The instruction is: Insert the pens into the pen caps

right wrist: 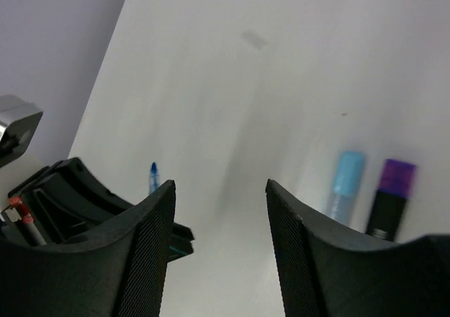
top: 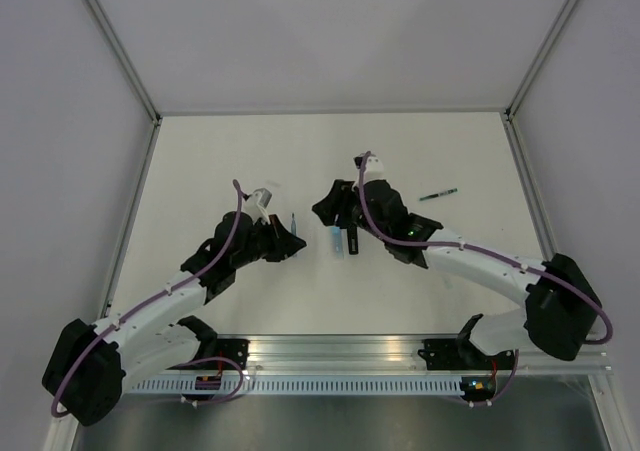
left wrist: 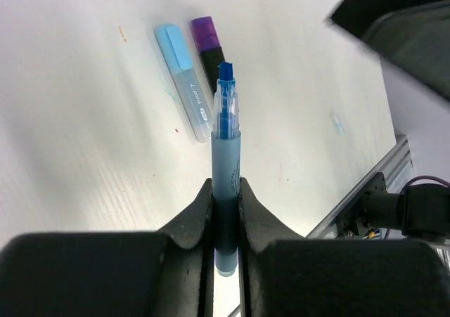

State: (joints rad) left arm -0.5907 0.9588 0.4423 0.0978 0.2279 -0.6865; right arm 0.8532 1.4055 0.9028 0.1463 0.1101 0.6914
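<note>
Left pincer (left wrist: pixel 225 188) grips blue-tipped marker (left wrist: pixel 226 141); right pincer (right wrist: pixel 219 190) open above table (top: pixel 450 151), well off its edges

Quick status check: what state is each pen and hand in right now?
left hand: shut on blue pen
blue pen: held, tip bare
right hand: open, empty
light blue marker: capped, lying flat
purple marker: capped, lying flat
green pen: lying flat, cap unclear
</note>
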